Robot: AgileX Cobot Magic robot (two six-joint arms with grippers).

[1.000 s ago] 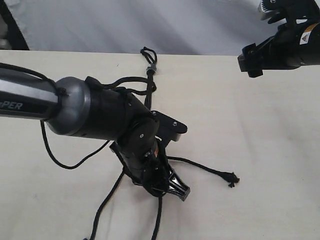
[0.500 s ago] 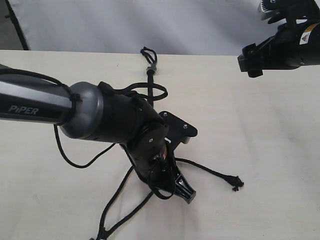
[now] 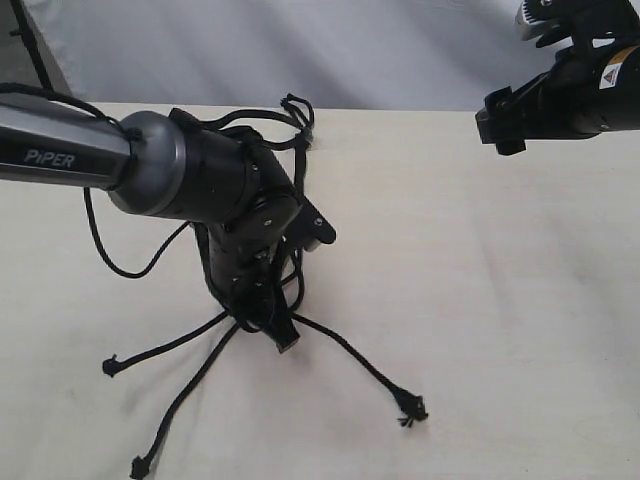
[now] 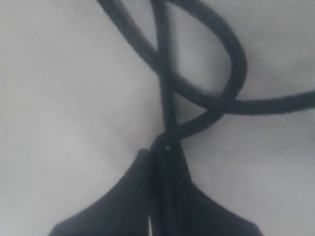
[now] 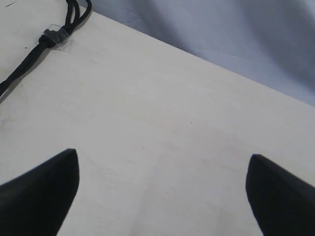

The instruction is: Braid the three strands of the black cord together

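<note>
Left gripper (image 3: 284, 338) leftward with one strand (image 3: 350, 362)

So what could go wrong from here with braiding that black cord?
The left hand pinches the black cord only at the very tip of the hand, so it may slip out. Right beside that grip the cord curls into a loop, which could tighten into a knot rather than a braid. The right hand hangs open, well away from the cord, so nothing else steadies it.
</note>
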